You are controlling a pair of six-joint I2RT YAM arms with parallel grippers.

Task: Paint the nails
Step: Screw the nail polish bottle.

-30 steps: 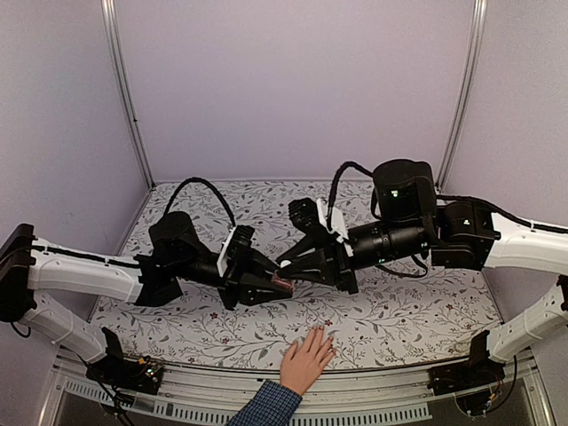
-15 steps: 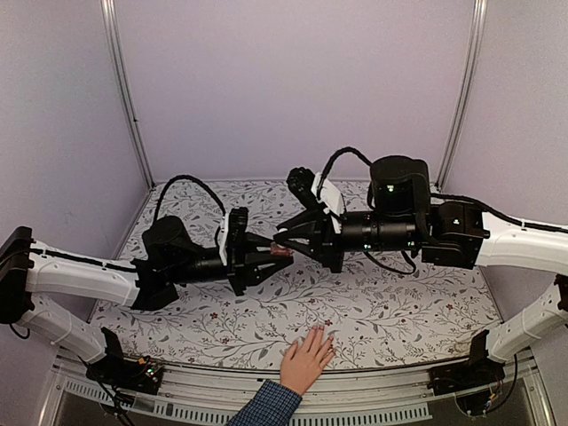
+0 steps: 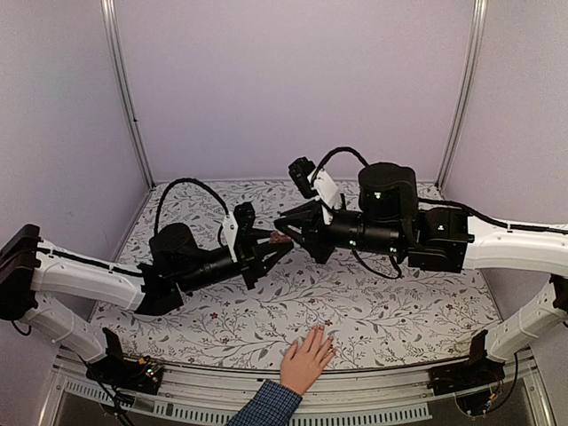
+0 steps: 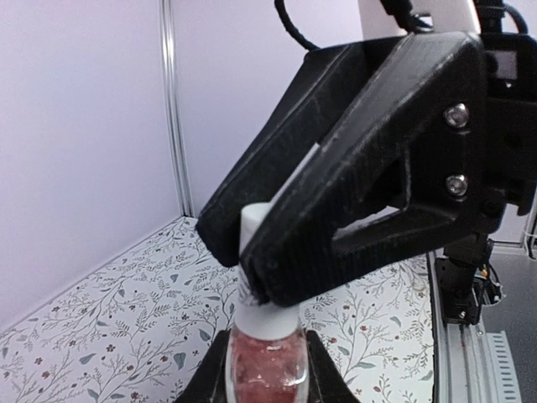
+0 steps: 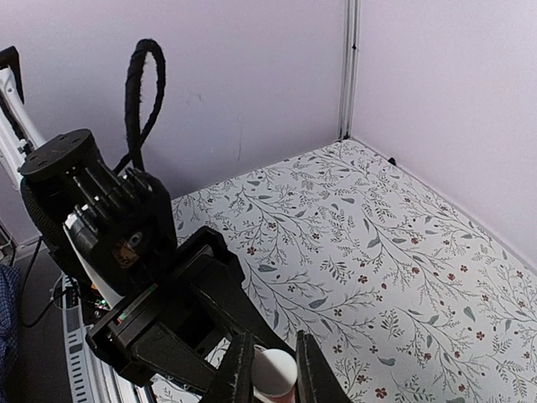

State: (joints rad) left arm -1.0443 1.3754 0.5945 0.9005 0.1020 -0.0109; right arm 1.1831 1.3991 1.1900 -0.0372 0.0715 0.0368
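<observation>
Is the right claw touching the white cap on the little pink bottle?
Touching. In the left wrist view the right gripper is clamped on the white cap, with no gap between them.

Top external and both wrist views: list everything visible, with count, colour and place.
nail polish bottle: one, pink with white cap, held above the table cover between both grippers
table cover: one, white with leafy print, over the tabletop
walls: three, pale lilac, enclosing the table
human hand: one, light-skinned, blue checked cuff, flat at near edge
nails: on its fingertips, too small to count
left gripper: one, black, shut on the bottle's body
right gripper: one, black, shut on the white cap
</observation>
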